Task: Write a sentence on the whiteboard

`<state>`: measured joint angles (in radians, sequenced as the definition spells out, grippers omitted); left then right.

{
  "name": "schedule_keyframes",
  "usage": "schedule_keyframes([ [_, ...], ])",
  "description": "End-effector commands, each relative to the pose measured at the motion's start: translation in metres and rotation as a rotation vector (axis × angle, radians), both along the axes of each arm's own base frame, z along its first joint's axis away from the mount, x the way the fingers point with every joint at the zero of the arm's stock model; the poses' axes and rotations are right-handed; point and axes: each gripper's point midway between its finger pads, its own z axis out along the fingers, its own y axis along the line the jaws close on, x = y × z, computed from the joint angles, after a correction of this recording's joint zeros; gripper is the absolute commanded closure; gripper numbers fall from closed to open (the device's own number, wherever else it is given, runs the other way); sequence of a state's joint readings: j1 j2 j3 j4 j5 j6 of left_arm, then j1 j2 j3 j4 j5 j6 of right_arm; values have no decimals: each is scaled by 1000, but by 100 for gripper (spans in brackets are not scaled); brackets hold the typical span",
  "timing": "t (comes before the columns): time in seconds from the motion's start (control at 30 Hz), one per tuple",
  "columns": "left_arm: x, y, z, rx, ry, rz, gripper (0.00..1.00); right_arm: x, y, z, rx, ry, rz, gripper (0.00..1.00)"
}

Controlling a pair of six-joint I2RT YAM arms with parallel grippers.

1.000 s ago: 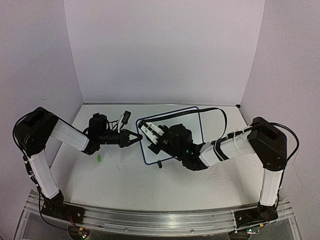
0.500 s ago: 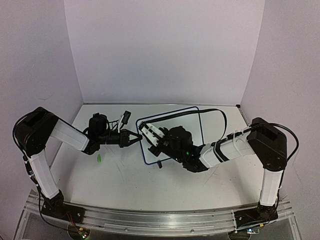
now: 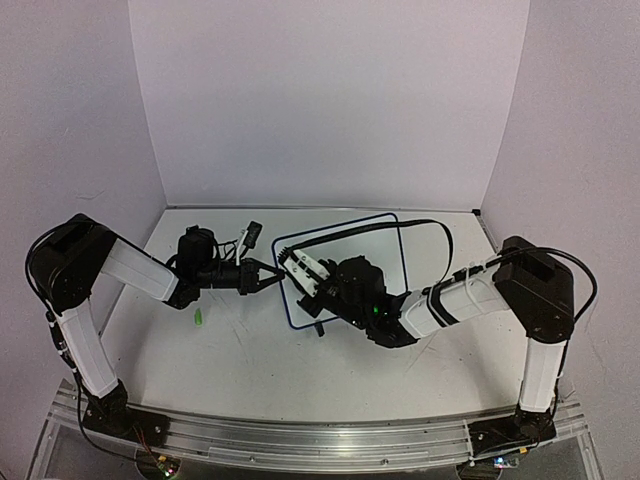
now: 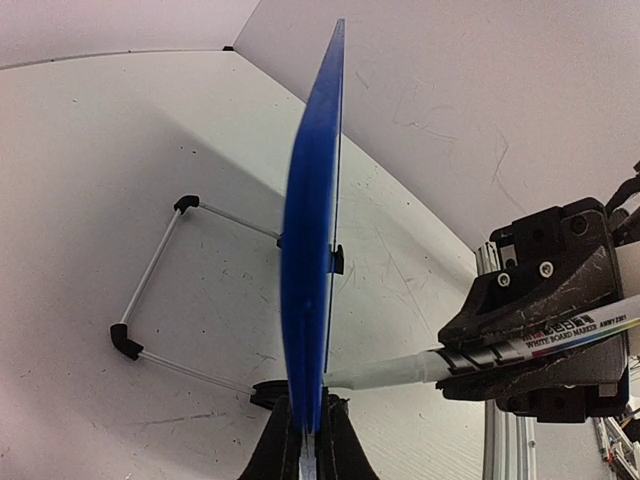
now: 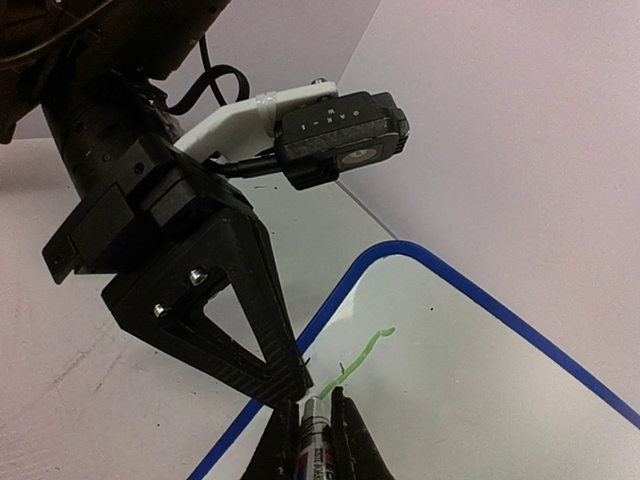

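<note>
Fingers of the left arm (image 4: 270, 455) clamp the whiteboard (image 4: 310, 250), right fingers (image 5: 352, 450) pinch a marker (image 5: 312, 445); only the right wrist view shows green writing (image 5: 362, 352).

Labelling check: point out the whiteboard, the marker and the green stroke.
whiteboard (image 5: 480, 400), right wrist view, glossy face.
marker (image 4: 395, 371), left wrist view, white barrel.
green stroke (image 5: 360, 350), right wrist view, its middle.

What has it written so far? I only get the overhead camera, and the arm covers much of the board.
Observer: The right wrist camera shows only a short green stroke on the whiteboard, near its rim.
Visitor: What is it writing with?
Observer: A marker labelled "WHITE BOARD MARKER", clamped in the right end effector.
Visitor: What keeps the board upright?
Observer: The left end effector pinches its blue edge, and a wire stand sits on the side away from the marker.
</note>
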<state>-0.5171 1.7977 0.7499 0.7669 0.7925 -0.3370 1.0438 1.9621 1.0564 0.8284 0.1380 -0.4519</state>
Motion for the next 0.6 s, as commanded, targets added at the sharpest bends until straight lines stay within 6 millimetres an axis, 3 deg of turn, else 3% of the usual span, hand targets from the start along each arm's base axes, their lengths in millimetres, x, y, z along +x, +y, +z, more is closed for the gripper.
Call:
schedule_keyframes([
  [0.0, 8, 0, 17, 2, -88, 15, 100, 4, -4, 5, 32, 2, -38, 100],
  [0.2, 8, 0, 17, 4, -87, 13, 100, 12, -15, 14, 66, -24, -109, 100],
  [0.57, 8, 0, 16, 7, -88, 15, 100, 14, -28, 13, 69, -24, -148, 100],
])
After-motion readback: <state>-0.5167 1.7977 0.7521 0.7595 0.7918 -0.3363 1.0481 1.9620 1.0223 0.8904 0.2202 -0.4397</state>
